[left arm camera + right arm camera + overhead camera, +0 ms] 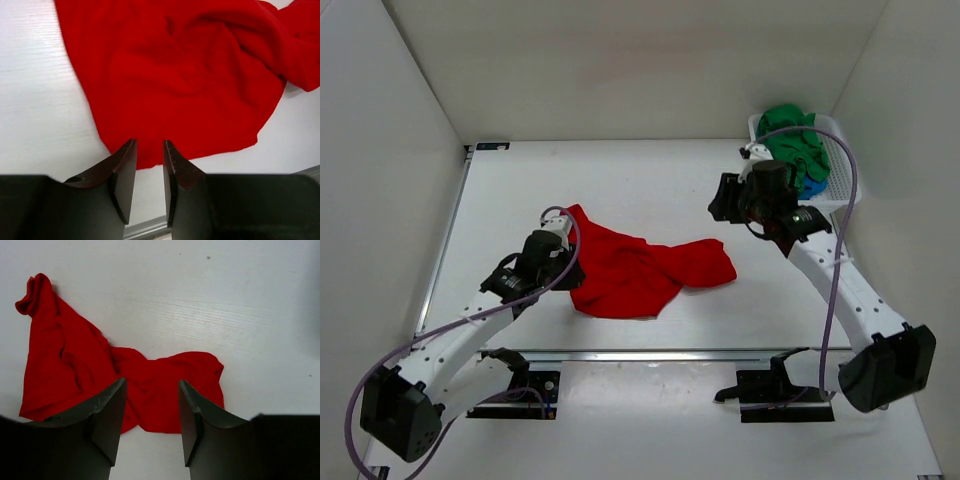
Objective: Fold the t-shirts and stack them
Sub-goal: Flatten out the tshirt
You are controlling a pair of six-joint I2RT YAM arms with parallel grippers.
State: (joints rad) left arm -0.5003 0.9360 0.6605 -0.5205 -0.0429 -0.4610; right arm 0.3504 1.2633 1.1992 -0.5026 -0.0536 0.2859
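Observation:
A bright red t-shirt (640,270) lies crumpled on the white table, one part trailing to the right. My left gripper (570,272) is well above the shirt's left edge. In the left wrist view its fingers (150,145) stand a narrow gap apart with nothing between them, and the red cloth (180,75) starts just past the tips. My right gripper (725,198) is open and empty, raised above the table to the right of the shirt. The right wrist view (152,382) shows the red shirt (75,370) below it. A green t-shirt (795,145) and a blue one (812,187) lie bunched in the basket.
A white perforated basket (840,170) stands at the back right corner, just behind my right arm. White walls close in the table on the left, back and right. A metal rail (650,353) runs across the table ahead of the arm bases.

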